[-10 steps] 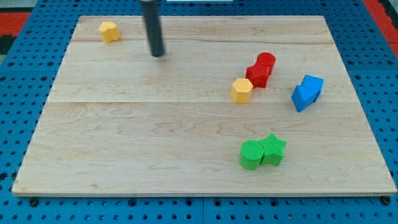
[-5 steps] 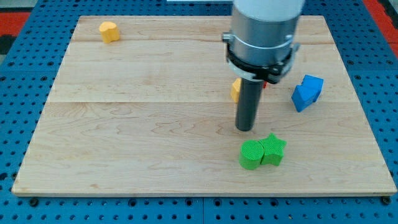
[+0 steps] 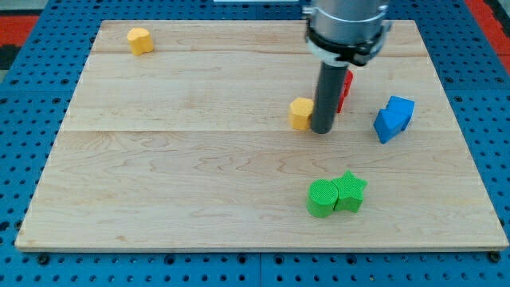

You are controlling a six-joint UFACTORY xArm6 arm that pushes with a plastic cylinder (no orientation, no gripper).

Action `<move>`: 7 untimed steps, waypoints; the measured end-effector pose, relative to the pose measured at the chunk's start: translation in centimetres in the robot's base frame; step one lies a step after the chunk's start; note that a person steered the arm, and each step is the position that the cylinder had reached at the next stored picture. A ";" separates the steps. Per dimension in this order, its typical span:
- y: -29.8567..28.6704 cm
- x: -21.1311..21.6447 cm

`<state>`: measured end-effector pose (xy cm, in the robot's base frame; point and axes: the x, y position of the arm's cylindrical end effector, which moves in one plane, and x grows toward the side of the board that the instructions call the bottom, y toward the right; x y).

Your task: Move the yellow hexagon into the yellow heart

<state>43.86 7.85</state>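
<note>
The yellow hexagon [image 3: 300, 113] sits right of the board's centre. My tip [image 3: 323, 129] stands right against the hexagon's right side, between it and the red blocks [image 3: 345, 86], which the rod partly hides. The yellow heart [image 3: 140, 40] lies far off at the view's top left corner of the board.
A blue block [image 3: 394, 117] lies at the view's right of my tip. A green cylinder [image 3: 322, 198] and a green star [image 3: 351, 192] touch each other near the view's bottom. The wooden board [image 3: 159, 175] rests on a blue pegboard.
My tip swept from the top left down towards the green blocks, then back up to the hexagon's right side. The hexagon has shifted slightly left.
</note>
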 end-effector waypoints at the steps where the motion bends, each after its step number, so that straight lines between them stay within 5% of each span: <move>1: -2.3 -1.9; 3: -11.7 -10.8; 5: -6.7 -15.5; 7: -21.5 -16.9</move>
